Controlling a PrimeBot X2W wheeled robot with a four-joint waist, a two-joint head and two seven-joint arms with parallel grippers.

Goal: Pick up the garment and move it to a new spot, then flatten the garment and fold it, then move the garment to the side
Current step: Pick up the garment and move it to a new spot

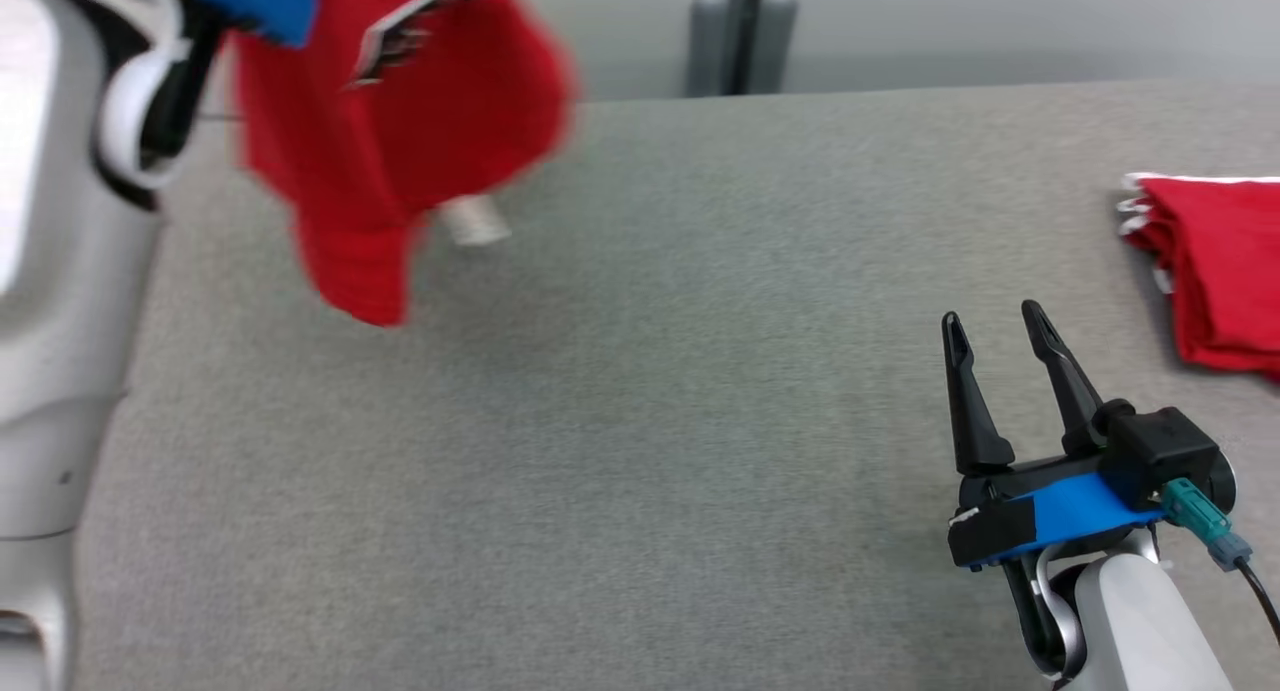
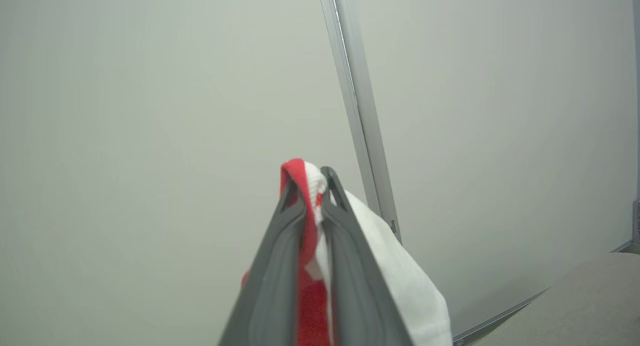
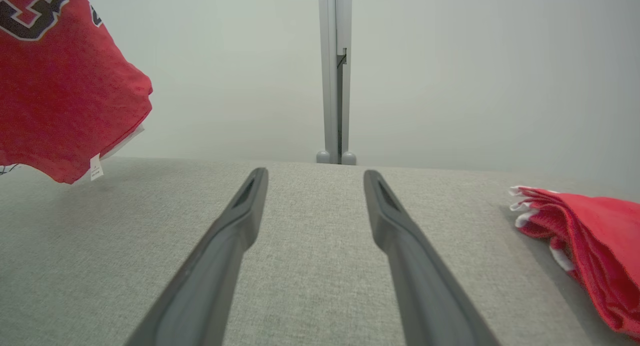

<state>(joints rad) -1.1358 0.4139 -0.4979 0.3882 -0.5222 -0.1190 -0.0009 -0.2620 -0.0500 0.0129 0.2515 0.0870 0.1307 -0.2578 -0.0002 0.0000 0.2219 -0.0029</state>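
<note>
Grey fabric-covered table (image 1: 650, 421) takes up most of the scene. Red garment (image 1: 400, 121) with black-and-white lettering hangs in the air over the table's far left part. It is blurred in the head view, and its lower edge looks clear of the surface. Left gripper (image 2: 310, 181) is clamped tight on a bunched red-and-white edge of the garment, cloth pinched between both fingers up to the tips. Folded red pile (image 1: 1215, 271) with white trim lies at the table's right edge, well apart from the hanging garment. Right gripper (image 1: 992, 316) is low at near right, fingers spread wide, nothing between them, bare table beyond. Grey post (image 1: 742, 31) stands behind the far edge. Small white tag (image 1: 475, 221) dangles at the garment's hem.
</note>
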